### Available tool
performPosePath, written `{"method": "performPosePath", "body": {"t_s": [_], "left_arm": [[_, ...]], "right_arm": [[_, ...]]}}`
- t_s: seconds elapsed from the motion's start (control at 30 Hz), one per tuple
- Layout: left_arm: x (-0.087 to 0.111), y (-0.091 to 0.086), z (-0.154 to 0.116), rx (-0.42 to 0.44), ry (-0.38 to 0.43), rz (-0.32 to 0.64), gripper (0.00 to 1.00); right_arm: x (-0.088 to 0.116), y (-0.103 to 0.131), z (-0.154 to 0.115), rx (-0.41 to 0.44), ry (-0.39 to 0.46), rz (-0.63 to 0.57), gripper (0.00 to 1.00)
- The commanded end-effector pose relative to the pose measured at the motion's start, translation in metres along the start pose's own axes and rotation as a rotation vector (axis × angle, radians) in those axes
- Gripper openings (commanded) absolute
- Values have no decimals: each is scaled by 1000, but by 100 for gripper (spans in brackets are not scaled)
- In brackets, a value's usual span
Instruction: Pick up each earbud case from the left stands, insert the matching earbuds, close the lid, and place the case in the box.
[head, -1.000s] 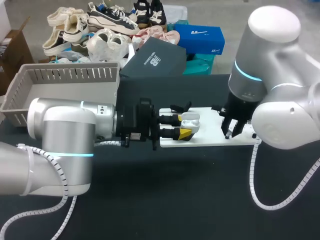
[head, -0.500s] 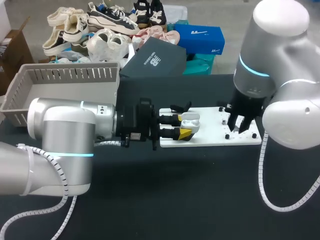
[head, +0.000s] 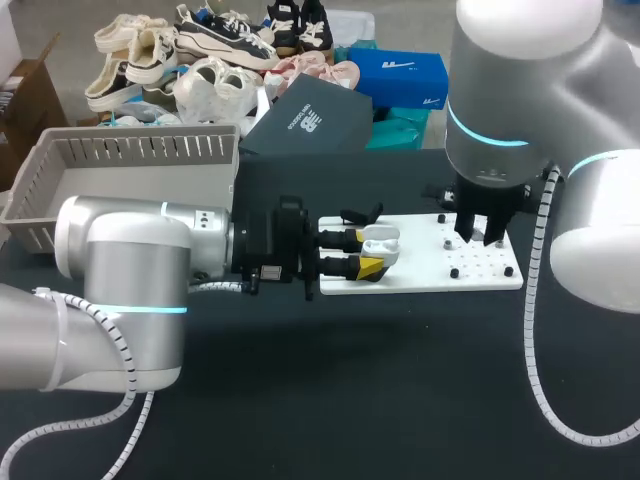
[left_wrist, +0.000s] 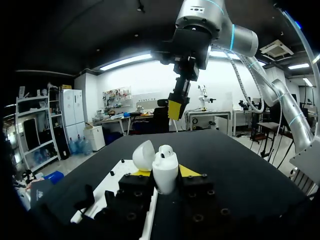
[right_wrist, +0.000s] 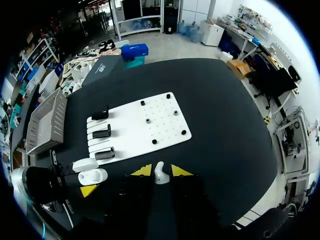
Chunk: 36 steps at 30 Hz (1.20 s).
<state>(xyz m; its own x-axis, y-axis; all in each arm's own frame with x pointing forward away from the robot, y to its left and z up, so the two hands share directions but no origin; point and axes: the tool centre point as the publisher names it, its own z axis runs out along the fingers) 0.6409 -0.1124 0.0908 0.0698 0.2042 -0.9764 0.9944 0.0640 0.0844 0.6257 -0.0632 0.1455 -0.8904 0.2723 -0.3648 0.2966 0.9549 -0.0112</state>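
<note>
Two claws are stationed over the black tabletop (head: 380, 380); the grey slatted box (head: 120, 150) stands on it well apart from both, on the left claw's side.

White peg board (head: 420, 272): lies flat ahead of the left claw (head: 368, 252) and under the right claw (head: 477, 240); three black stands (right_wrist: 101, 133) sit in a row at the board end nearest the left claw; black pegs dot the end below the right claw.

Left claw: clenched on the white earbud case (left_wrist: 165, 172), one yellow tip at each side; the case is clear of the stands, just beside the board's stand end, with its lid hinged open.

Right claw: pointing down above the peg end, well apart from the left claw; clenched on a small white earbud (right_wrist: 159, 174) between its yellow tips.
</note>
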Motion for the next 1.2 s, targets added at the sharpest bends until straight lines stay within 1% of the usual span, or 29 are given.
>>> {"method": "performPosePath", "body": {"t_s": [0.03, 0.27, 0.37, 0.47, 0.57, 0.63, 0.77, 0.83, 0.9, 0.93, 0.97, 1.2], "left_arm": [[0, -2, 0, -7, -2, 2, 0], [0, -2, 0, -7, -2, 2, 0], [0, -2, 0, -7, -2, 2, 0], [0, -2, 0, -7, -2, 2, 0], [0, -2, 0, -7, -2, 2, 0], [0, -2, 0, -7, -2, 2, 0], [0, -2, 0, -7, -2, 2, 0], [0, -2, 0, -7, -2, 2, 0], [0, -2, 0, -7, -2, 2, 0], [0, -2, 0, -7, -2, 2, 0], [0, -2, 0, -7, -2, 2, 0], [0, -2, 0, -7, -2, 2, 0]], "right_arm": [[18, 7, -40, -18, -87, -43, 0], [33, 33, -60, -66, -38, -156, 0], [39, 49, -67, -114, 11, -221, 0], [45, 69, -68, -110, 14, -275, 0], [46, 86, -65, -111, 40, -320, 0], [46, 92, -64, -117, 56, -344, 0], [45, 99, -63, -125, 82, -369, 0], [43, 102, -62, -159, 122, -388, 0], [41, 103, -62, -176, 144, -395, 0], [39, 104, -61, -208, 180, -406, 0], [38, 104, -61, -214, 190, -411, 0], [33, 104, -57, -227, 231, -414, 0]]}}
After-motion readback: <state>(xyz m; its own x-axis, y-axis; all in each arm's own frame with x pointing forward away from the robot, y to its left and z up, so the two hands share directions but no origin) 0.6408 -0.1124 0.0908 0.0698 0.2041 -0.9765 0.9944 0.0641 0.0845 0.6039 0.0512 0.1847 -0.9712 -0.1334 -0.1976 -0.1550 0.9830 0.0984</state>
